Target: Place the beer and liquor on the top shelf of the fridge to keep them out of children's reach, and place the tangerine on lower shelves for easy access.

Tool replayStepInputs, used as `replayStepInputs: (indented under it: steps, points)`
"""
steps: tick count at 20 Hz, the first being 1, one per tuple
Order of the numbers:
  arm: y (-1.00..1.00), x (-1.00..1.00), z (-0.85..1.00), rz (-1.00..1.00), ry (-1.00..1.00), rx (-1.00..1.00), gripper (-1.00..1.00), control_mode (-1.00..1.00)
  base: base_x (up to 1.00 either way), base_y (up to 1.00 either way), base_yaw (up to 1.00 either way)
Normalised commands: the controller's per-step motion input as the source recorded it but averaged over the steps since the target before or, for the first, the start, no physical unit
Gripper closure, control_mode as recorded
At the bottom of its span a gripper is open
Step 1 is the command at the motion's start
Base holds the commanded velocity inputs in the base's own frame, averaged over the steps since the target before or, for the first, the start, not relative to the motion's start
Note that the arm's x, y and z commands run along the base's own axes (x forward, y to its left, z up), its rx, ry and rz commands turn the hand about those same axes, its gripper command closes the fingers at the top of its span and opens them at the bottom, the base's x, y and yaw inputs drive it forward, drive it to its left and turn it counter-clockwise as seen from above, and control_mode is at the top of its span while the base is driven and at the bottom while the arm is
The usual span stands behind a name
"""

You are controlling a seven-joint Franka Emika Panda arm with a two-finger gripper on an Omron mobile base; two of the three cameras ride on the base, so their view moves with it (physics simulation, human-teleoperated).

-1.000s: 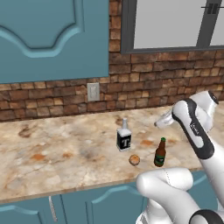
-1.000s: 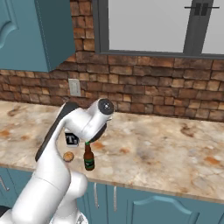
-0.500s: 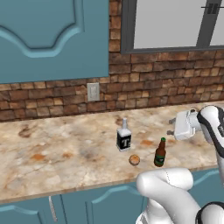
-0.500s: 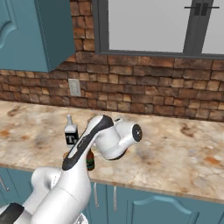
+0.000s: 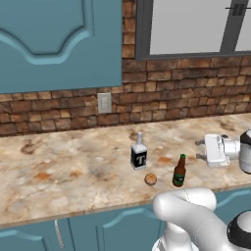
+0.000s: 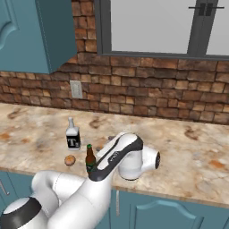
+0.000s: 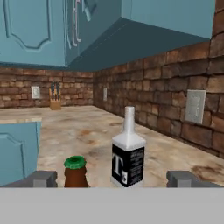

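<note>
Even, flat light filled my kitchen, with no glare or hard highlights anywhere. The counter (image 5: 73, 171) was bright; only faint soft shadows sat beside the liquor (image 5: 139, 152) and beer (image 5: 179, 171). Under the cabinets (image 7: 144, 35) above the liquor it was dimmer. Everything stayed sharp, undistorted at edges.

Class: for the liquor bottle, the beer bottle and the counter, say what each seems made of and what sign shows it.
Liquor bottle: looks like opaque white glass, neck not see-through, black label. Beer bottle: likely dark brown glass, with a green cap that may be metal. Counter: seems polished stone, perhaps marble or granite, with mottled beige and rust veining; being rendered, it stays uncertain.
</note>
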Motion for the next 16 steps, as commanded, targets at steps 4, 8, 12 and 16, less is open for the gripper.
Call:
replayStepInputs:
  steps: [4, 8, 12, 16]
  points:
    - [0.00, -0.15, -0.39, 0.01, -0.06, 0.17, -1.00, -1.00, 0.00, 0.00, 0.00]
    - [0.02, -0.16, -0.41, 0.04, -0.01, 0.09, -1.00, -1.00, 0.00, 0.00, 0.00]
    - [0.12, -0.18, -0.36, 0.06, -0.01, 0.05, -1.00, -1.00, 0.00, 0.00, 0.00]
    - [0.24, -0.14, -0.16, 0.03, 0.00, 0.01, -1.00, -1.00, 0.00, 0.00, 0.00]
